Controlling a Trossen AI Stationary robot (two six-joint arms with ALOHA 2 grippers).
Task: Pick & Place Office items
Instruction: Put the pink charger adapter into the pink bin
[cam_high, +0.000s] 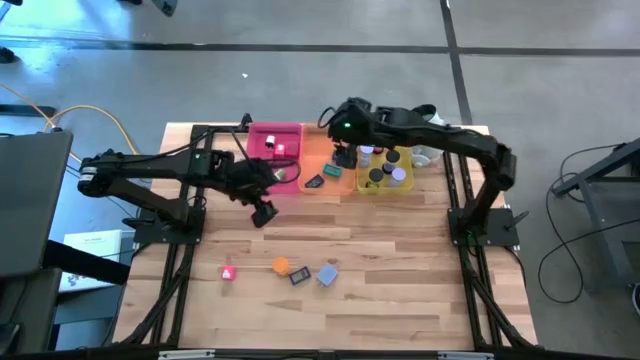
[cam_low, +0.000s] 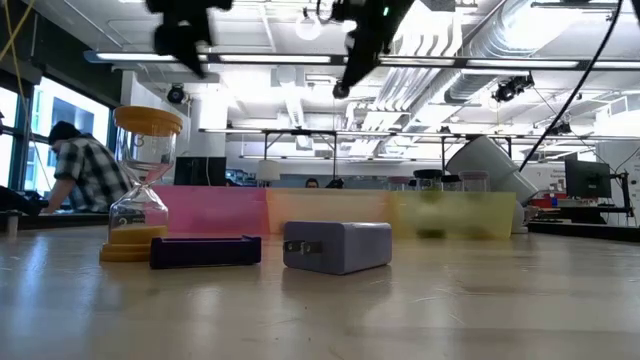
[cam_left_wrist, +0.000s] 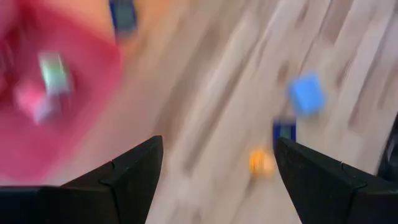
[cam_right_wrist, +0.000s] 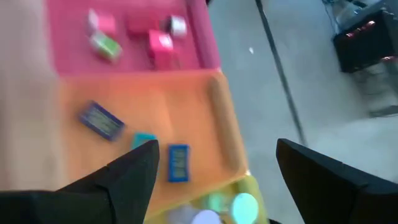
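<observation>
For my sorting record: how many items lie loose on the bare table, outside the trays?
5, four in a row near the front: pink block, orange-ended hourglass, dark flat piece, blue-grey block; and a white container beside the yellow tray. The arms may hide others.

Black jointed arms — seemingly green-lit wrist — dark fingers (cam_right_wrist: 130, 180).

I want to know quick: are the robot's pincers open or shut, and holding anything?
Left pincer: open, holding nothing.
Right pincer: open, holding nothing.
</observation>
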